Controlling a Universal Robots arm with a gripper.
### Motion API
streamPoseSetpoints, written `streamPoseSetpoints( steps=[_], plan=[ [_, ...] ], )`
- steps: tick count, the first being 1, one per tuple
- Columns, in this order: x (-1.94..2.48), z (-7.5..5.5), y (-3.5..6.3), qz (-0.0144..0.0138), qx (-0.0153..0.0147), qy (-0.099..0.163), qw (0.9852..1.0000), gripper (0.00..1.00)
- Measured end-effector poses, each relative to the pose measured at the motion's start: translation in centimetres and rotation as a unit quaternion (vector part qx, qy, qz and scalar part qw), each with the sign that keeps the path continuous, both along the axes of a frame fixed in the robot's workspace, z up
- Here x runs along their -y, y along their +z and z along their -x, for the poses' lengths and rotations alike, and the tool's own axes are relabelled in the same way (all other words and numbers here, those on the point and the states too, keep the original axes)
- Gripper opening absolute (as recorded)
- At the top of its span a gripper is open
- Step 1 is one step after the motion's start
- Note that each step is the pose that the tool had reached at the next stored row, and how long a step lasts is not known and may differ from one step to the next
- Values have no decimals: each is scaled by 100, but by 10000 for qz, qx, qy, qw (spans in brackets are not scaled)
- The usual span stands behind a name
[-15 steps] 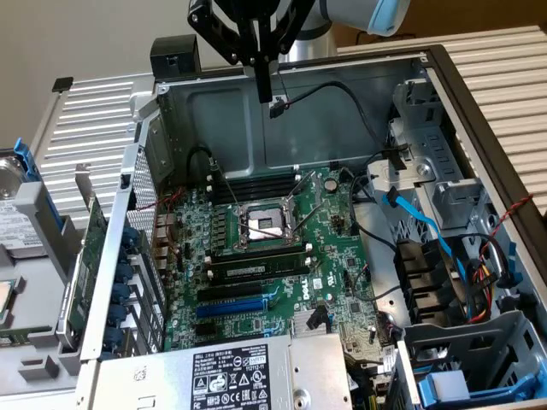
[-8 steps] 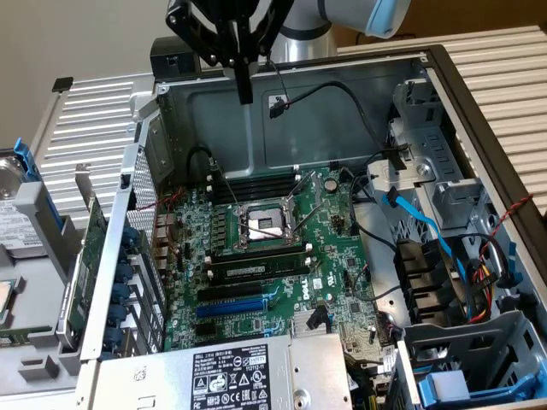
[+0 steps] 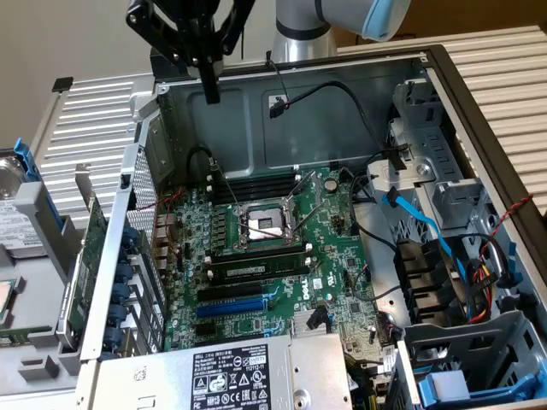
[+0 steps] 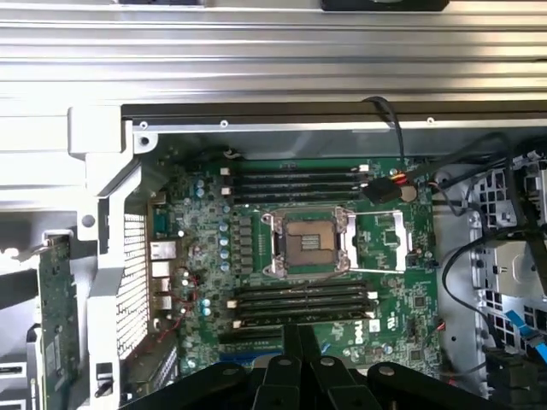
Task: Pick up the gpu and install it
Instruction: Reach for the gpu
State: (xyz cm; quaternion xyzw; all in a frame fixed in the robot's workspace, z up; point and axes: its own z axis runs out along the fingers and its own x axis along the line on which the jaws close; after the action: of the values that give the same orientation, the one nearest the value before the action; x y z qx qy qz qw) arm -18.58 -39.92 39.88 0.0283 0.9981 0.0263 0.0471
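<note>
My black gripper hangs shut and empty high over the back wall of the open computer case. In the wrist view the gripper points down over the green motherboard, above its slot area. The gpu appears as a thin green card standing on edge just outside the case, at the exterior view's left, well away from the gripper. It shows edge-on beside the perforated case wall, so its fan side is hidden. A blue expansion slot lies free on the motherboard.
The bare processor socket sits mid-board with black memory sticks beside it. A silver power supply is at the front. Blue and black cables and drive cages crowd the exterior view's right. A hard drive lies outside.
</note>
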Motion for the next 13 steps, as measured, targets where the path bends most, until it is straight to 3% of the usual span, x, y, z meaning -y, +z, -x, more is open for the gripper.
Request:
streamPoseSetpoints(
  steps=[8,10,13],
  plan=[
    [3,325,26,8,6,3,10000,11],
    [3,373,28,29,13,13,10000,11],
    [3,377,31,30,12,16,10000,11]
  ],
)
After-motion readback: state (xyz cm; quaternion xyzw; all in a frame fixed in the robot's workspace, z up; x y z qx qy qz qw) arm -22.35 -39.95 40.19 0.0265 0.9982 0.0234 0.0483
